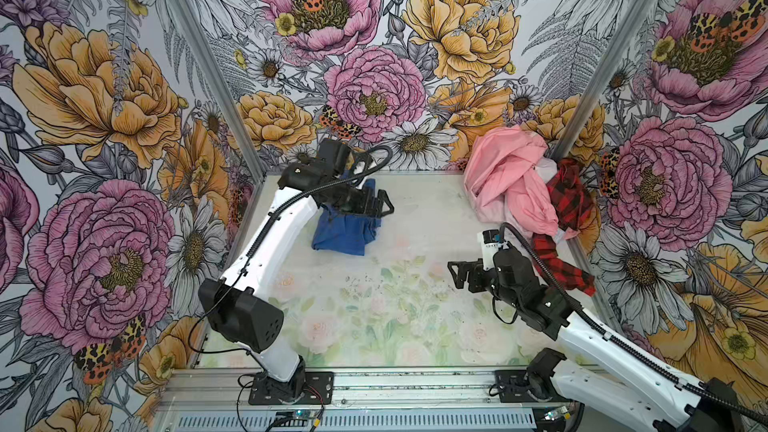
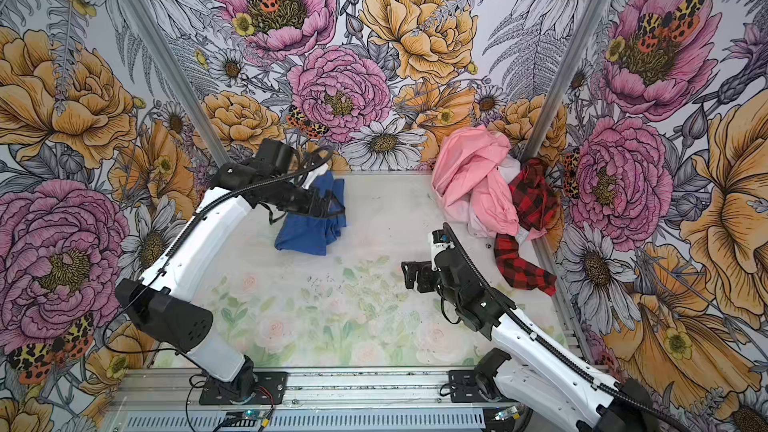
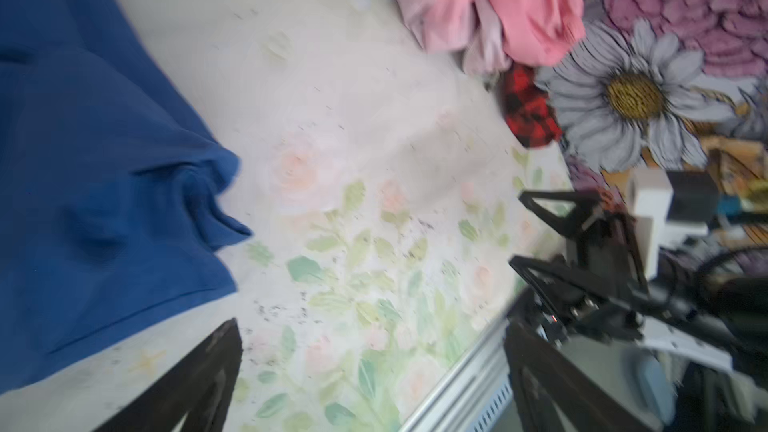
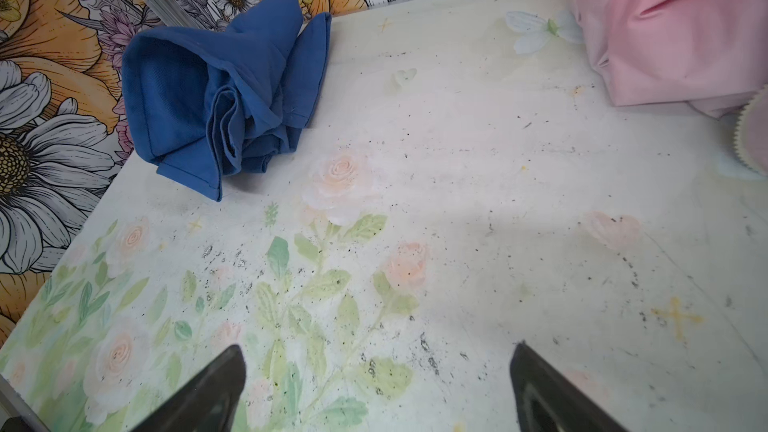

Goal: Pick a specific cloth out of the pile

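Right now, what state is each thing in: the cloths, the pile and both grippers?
blue cloth: crumpled on the table, apart from the pile, not held.
pile: heaped in the far right corner.
pink garment: bunched on top of the pile.
red-and-black checked shirt: partly under the pink garment, one end trailing onto the table.
left gripper: open, empty, by the blue cloth.
right gripper: open, empty, over bare table.

No lettering, brand or number is showing legibly in any view. A white tag is lying at the edge of the pile, its print too small to read.
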`<state>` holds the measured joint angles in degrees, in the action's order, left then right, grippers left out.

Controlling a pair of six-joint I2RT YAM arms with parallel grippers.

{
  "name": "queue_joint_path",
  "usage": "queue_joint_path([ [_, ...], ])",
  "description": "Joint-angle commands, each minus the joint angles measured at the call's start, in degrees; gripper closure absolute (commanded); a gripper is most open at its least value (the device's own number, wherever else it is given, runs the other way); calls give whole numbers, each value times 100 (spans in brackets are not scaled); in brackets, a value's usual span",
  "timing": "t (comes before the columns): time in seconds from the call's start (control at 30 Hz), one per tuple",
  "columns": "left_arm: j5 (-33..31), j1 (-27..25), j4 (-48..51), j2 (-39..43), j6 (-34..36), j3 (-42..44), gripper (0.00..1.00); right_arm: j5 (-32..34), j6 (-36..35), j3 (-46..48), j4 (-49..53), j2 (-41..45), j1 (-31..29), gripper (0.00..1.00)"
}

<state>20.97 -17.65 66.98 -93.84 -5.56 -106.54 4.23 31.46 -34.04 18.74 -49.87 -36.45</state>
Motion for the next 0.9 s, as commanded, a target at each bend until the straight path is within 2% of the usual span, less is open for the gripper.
queue_joint_path([
  [0.0,-1764,547,-692,-517,-538,37,1,-108,-22,-241,-196,-106,-4,1],
  [0.07,-1784,628,-817,-916,-549,14,1,-130,-7,-261,-196,-103,-9,0],
  [0.13,-1950,715,-994,-1362,-689,58,6,-119,15,-229,-196,-38,-14,1],
  [0.2,-2211,788,-1245,-1678,-798,221,17,-89,48,-170,-187,44,-9,1],
  [0.23,-2244,804,-1395,-1785,-793,319,26,-90,68,-143,-195,84,-12,1],
  [0.3,-2172,803,-1442,-2065,-829,393,51,-88,94,-79,-187,117,-10,0],
  [0.33,-2138,781,-1451,-2156,-884,471,56,-96,97,-68,-187,118,-6,1],
  [0.47,-1973,502,-1655,-2127,-1005,1144,55,-81,126,-40,-195,109,-3,0],
  [0.63,-2034,483,-1825,-2706,-1289,1377,39,-105,-53,-226,-196,-232,-3,0],
  [0.7,-2079,552,-2004,-2895,-1340,1215,35,-167,-100,-368,-196,-393,-3,1],
  [0.87,-2010,762,-1820,-3867,-1352,-186,29,-101,-164,-550,-196,-605,-3,1],
])
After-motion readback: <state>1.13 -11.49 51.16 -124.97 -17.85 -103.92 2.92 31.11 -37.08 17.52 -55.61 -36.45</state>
